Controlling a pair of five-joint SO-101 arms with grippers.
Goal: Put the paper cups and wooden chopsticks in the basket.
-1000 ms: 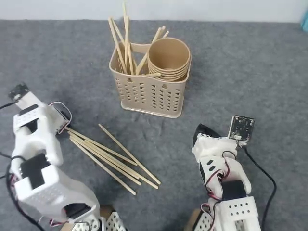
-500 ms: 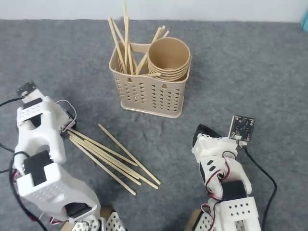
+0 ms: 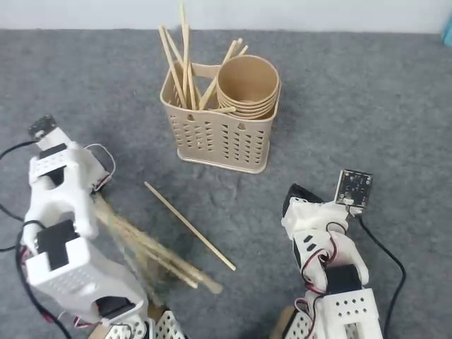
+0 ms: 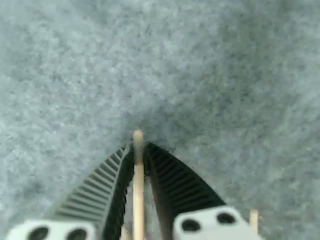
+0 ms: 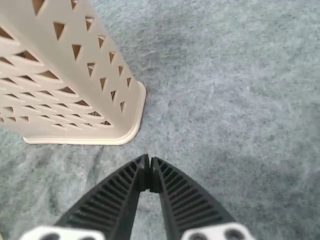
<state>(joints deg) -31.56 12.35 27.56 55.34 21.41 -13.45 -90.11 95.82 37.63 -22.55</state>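
Observation:
The beige basket (image 3: 219, 138) stands at the back middle of the carpet, with stacked paper cups (image 3: 247, 86) and several wooden chopsticks (image 3: 185, 63) upright in it. My left gripper (image 4: 138, 148) is shut on a chopstick (image 4: 138, 180) at the left. In the high view a blurred bundle of chopsticks (image 3: 152, 247) runs from the left gripper (image 3: 101, 187) toward the front. A single chopstick (image 3: 189, 224) lies flat on the carpet beside the bundle. At the front right, my right gripper (image 5: 149, 161) is shut on nothing, a short way in front of the basket (image 5: 65, 75).
Grey carpet (image 3: 367, 99) covers the whole table. The right arm's body (image 3: 325, 247) stands at the front right and the left arm's body (image 3: 60, 233) at the front left. Open carpet lies to both sides of the basket.
The left arm has shifted slightly and the chopstick bundle has moved along the carpet, now blurred. One chopstick stayed where it lay. The right arm has not moved.

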